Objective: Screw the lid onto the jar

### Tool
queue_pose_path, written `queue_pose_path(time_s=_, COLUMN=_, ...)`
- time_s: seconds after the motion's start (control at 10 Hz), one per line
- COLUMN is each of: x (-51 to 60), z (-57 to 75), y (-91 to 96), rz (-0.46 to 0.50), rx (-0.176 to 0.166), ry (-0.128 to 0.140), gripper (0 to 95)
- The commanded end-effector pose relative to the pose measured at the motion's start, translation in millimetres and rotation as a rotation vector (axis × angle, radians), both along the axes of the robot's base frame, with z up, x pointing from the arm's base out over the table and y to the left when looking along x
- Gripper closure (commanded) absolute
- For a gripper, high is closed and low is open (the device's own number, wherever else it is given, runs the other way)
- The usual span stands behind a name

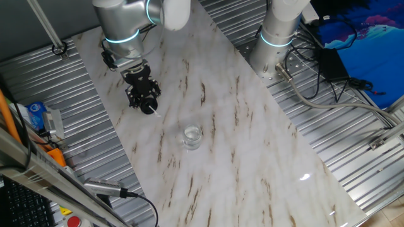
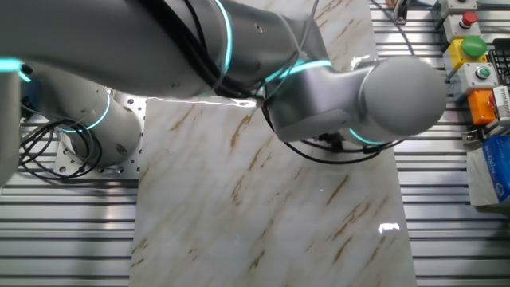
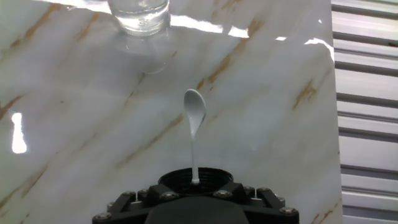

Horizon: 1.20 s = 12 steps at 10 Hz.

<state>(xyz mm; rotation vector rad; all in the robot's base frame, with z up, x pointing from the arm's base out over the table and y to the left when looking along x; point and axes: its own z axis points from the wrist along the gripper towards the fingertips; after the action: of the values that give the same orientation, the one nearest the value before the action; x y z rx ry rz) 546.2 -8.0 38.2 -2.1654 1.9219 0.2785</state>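
In one fixed view I'm seeing the gripper [image 1: 144, 98] hovering over the marble table [image 1: 252, 145], the jar [image 1: 192, 137] standing apart from it. The other fixed view is showing only the arm. In the hand view, the fingers are clamping the lid [image 3: 194, 182], a white spoon [image 3: 194, 118] sticking out
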Motion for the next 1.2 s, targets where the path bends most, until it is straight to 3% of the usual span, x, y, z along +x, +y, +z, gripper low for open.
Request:
queue_pose_path(time_s=0.1, x=-1.5, z=12.2, y=0.3, rz=-0.036, rx=-0.022, ry=0.015, gripper=95.0)
queue_pose_path(time_s=0.2, x=-3.4, z=24.2, y=2.0, rz=-0.063, rx=-0.051, ry=0.028, gripper=95.0)
queue_pose_path(time_s=0.3, x=-5.4, z=34.8, y=3.9, rz=-0.091, rx=-0.104, ry=0.035, gripper=95.0)
queue_pose_path(time_s=0.6, x=-10.9, z=58.6, y=12.5, rz=-0.148, rx=-0.193, ry=0.051, gripper=95.0)
queue_pose_path(time_s=1.2, x=-16.6, z=78.9, y=29.1, rz=-0.179, rx=-0.293, ry=0.092, gripper=95.0)
